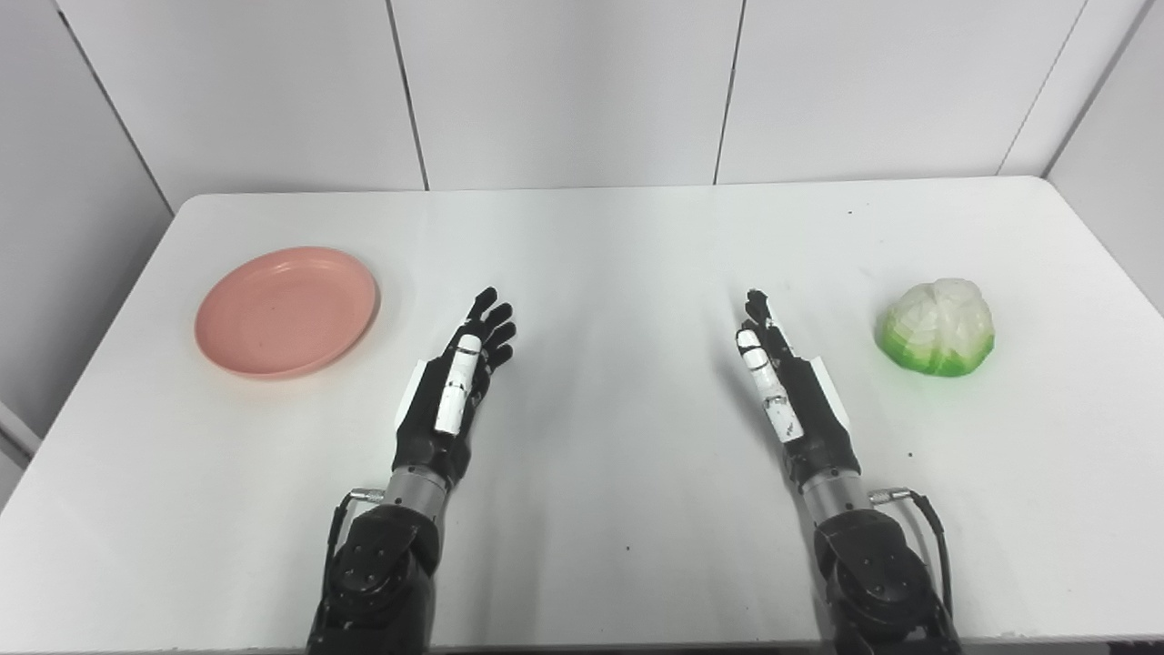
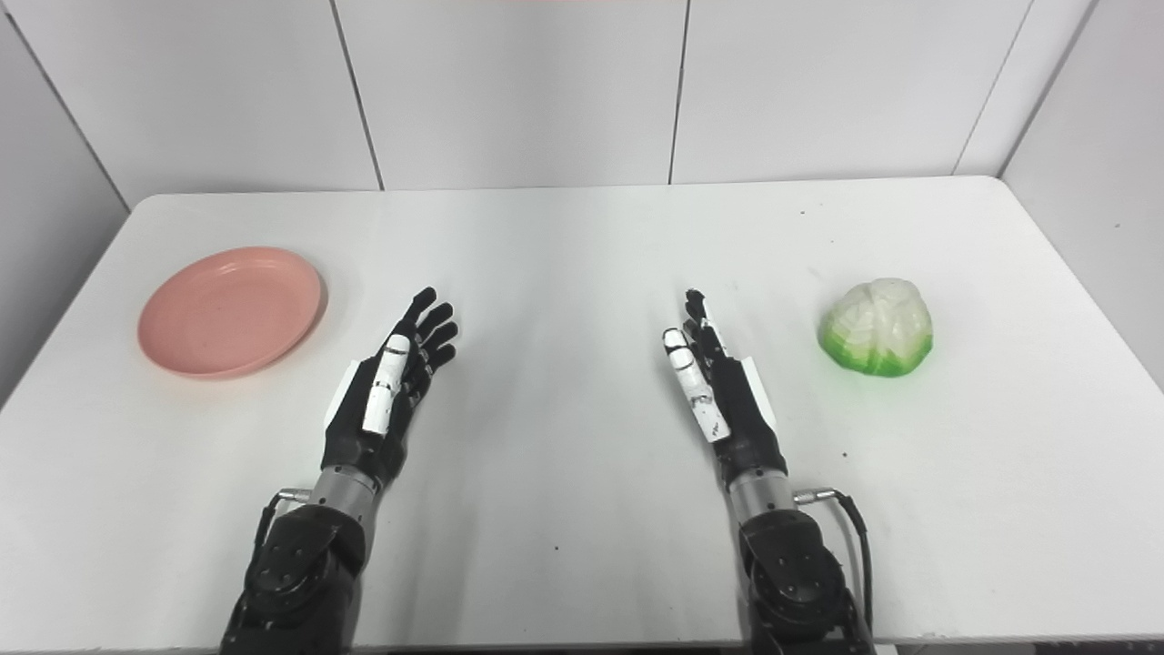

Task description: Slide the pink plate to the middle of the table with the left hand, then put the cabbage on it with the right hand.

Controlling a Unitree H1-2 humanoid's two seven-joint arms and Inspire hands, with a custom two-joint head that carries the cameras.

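We see two black robot hands with white thumbs reaching forward over a white table [image 1: 618, 236], each arm coming in from the near edge. The left hand [image 1: 459, 382] is held edge-up, its fingers [image 1: 496, 318] stretched out straight and slightly fanned, holding nothing. The right hand [image 1: 787, 387] mirrors it, also edge-up with fingers extended and close together, and it too holds nothing. The two palms face each other across a bare stretch of tabletop, well apart.

Taking the left hand as our landmark: the pink plate [image 1: 285, 311] lies flat on the table to its left and a little farther from us, near the hand but not touching it. The plate is round, shallow and has nothing on it. It sits toward the table's left side, not at its middle.

The cabbage [image 1: 937, 327] rests on the table far to the right of the left hand, beyond the right hand, near that hand's fingertips but apart from them. It is pale on top and bright green at its base.

Behind the table stand plain white wall panels [image 1: 564, 91].
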